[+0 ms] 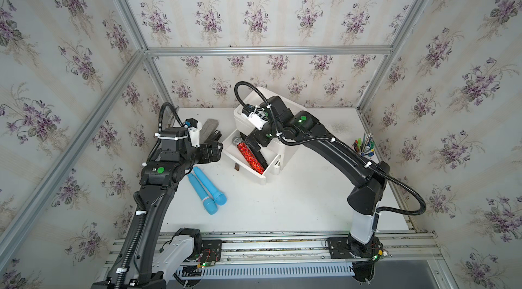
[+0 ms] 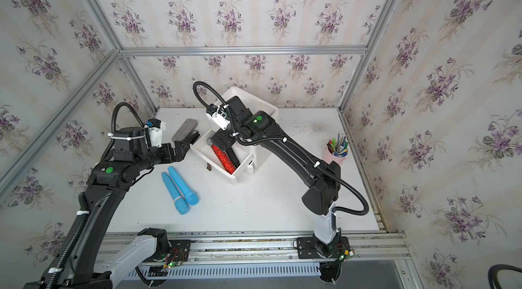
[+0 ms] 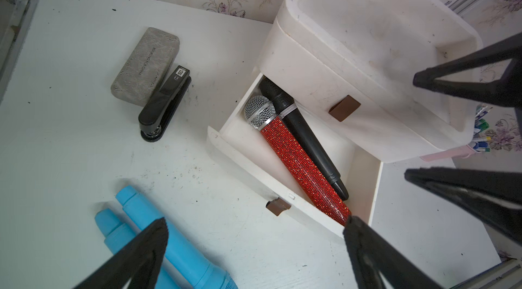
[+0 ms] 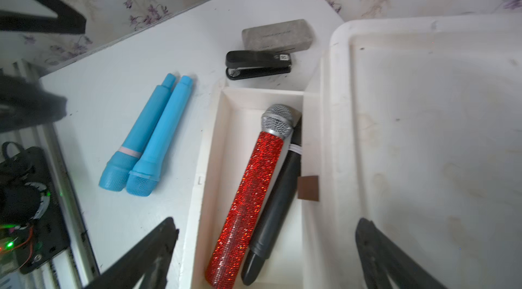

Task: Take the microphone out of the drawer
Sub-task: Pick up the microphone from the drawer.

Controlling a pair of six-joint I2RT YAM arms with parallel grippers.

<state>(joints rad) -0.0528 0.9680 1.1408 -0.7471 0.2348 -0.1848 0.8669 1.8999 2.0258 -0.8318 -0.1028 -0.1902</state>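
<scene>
White table lies under my two arms, with flower paper on the walls all round. Closest to me, on the near-left side of the drawer, two blue microphones lie side by side on the table, out of the drawer.

The drawer is pulled open. Inside it lie a red sparkly microphone and a black microphone, touching along their sides. The black one is on the side next to the white box that the drawer slides out of.

My left jaws are wide open and hold nothing. They hang just beside the drawer's left end. My right jaws are wide open too and hold nothing. They hang right over the drawer, above the two handles. Left of the drawer, toward the back wall, a black stapler lies touching a grey case.

I think I am at the reaching step, with nothing lifted out of the drawer yet. Next I should lower my right jaws around one handle. I guess the red one, since it is easy to reach. Then I squeeze it and lift it up clear of the drawer wall.
</scene>
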